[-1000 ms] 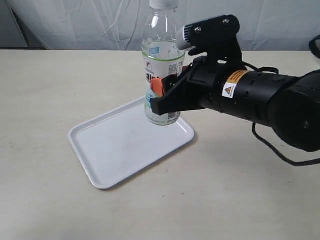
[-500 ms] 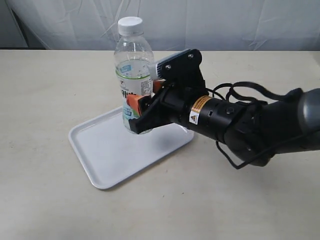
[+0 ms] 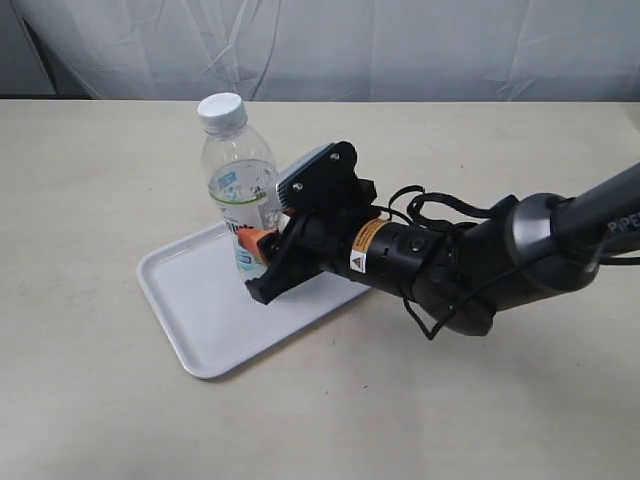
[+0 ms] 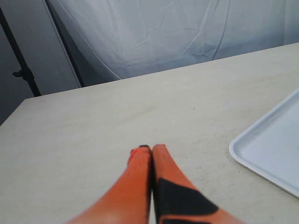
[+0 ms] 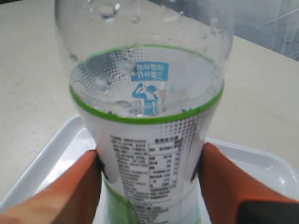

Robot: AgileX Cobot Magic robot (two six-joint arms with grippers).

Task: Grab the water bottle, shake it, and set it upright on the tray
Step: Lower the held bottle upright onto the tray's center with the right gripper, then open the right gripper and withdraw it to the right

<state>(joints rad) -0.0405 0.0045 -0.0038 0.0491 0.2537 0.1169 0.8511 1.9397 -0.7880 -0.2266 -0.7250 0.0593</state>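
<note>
Bottle: the small clear plastic water bottle with a white screw cap and green-banded white label (image 3: 238, 178) is held at a slight tilt over the far part of the tray; its base is hidden behind the gripper, so contact cannot be told
Tray: the flat white rectangular plastic tray with a low rim (image 3: 200, 315) lies askew on the table, its near half bare
Right gripper: the right gripper (image 3: 253, 265) has its jaws pinching the bottle's label band, an orange pad on either side
Left gripper: the left gripper (image 4: 150, 151) has its orange jaws pressed together on nothing, over the table near a tray edge
In the way: the black right arm (image 3: 470, 260) crosses the tray's right edge, loose black cables (image 3: 432, 203) looping above it
Open room: the beige table (image 3: 90, 180) lies open around the tray, a white cloth backdrop (image 3: 400, 45) behind its far edge
</note>
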